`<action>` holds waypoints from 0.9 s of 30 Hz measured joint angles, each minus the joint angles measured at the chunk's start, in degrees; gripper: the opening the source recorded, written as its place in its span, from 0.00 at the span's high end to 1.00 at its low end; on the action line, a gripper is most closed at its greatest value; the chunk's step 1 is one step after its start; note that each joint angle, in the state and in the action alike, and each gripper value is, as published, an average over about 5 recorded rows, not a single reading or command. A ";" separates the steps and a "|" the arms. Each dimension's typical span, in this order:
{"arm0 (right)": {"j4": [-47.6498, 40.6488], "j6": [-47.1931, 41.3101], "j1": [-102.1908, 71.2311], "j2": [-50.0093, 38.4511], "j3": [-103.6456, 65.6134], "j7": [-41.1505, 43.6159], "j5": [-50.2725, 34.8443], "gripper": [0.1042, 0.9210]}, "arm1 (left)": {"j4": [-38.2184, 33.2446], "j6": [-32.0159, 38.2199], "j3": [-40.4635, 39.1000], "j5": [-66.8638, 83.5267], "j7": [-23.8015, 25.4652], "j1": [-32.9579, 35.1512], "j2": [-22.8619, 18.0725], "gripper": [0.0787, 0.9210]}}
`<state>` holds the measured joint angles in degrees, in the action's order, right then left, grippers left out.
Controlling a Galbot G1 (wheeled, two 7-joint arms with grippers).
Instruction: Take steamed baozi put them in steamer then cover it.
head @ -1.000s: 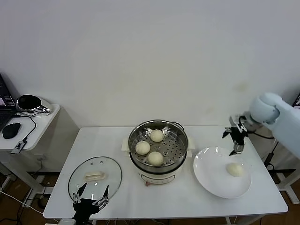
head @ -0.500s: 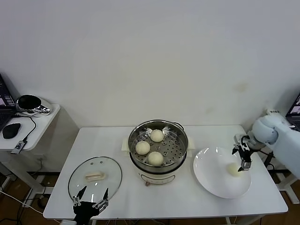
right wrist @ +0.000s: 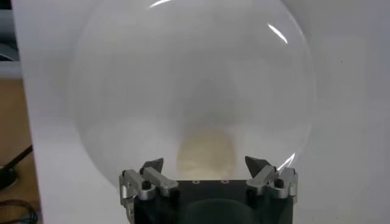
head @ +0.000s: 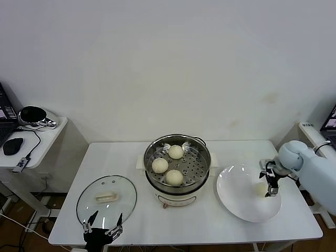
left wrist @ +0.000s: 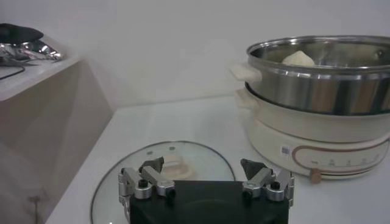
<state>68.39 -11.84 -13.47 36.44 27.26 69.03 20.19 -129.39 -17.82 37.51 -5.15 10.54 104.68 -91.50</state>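
My right gripper point(head: 269, 185) has dropped low over the plate point(head: 236, 197), wide open above the last baozi point(right wrist: 206, 155), gripping nothing. 3 baozi point(head: 174, 177) sit in the steamer point(head: 177, 164).

white plate point(head: 239, 205) on table point(head: 194, 226) | side shelf point(head: 44, 139) (mouse point(head: 12, 146))

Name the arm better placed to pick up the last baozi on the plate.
Right. The right gripper hangs open directly over the last baozi on the white plate. The left gripper sits open at the table's near edge by the glass lid, far from that plate.
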 measured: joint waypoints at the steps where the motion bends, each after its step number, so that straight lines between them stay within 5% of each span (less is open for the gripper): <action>1: -0.39 0.15 -0.05 0.24 -0.03 -0.22 0.24 0.12 | 0.02 0.00 -0.04 -0.03 0.00 -0.03 -0.01 0.12; 27: -5.44 2.36 -0.85 3.23 -0.42 -0.91 3.80 0.14 | 0.85 0.00 0.26 -0.06 0.02 -0.72 -0.01 0.12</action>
<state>62.95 -9.48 -14.33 39.68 26.84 68.12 23.99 -128.53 -17.81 37.77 -5.21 10.56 103.95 -91.51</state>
